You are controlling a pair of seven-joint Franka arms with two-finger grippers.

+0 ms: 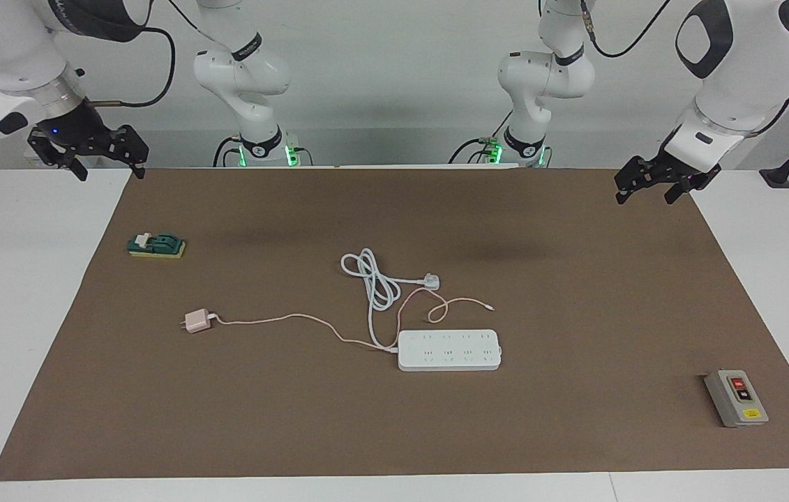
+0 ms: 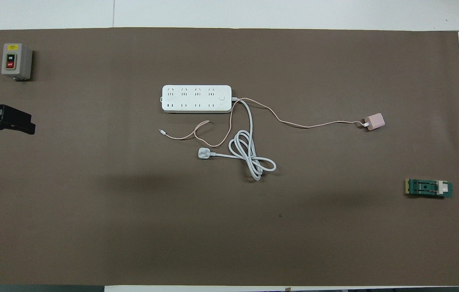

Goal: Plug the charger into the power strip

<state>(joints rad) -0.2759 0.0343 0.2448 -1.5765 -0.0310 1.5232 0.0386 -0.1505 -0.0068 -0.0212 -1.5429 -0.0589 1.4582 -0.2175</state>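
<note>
Pale pink charger [image 1: 196, 321] flat on the brown mat [image 1: 575, 279], toward the right arm's end of the worktop [image 1: 10, 314], prongs pointing away from the power strip, thin pink cable [image 1: 282, 319] trailing off toward the strip. White power strip [image 1: 449, 350] near the mat's middle, farther from the robots than the charger, sockets facing up, none occupied. Thick white cord [image 1: 374, 282] looped nearer to the robots than the strip, ending in a white three-pin plug [image 1: 431, 282] lying loose on the mat.

Right gripper [image 1: 91, 159] raised by the middle of the mat's edge at the right arm's end, fingers [image 1: 136, 164] spread apart and holding nothing; charger well apart from them, with a green switch block [image 1: 157, 245] lying on the mat off to the side, nearer to the robots. Left gripper [image 1: 647, 190] raised over the middle of the mat's side at the left arm's end, fingers [image 1: 621, 196] likewise spread and empty, well apart from strip and charger alike. Only the tip of the right gripper visible at the overhead view's edge.

Grey button box [image 1: 736, 398] with red and black buttons toward the left arm's end, farther from the robots than the strip.
</note>
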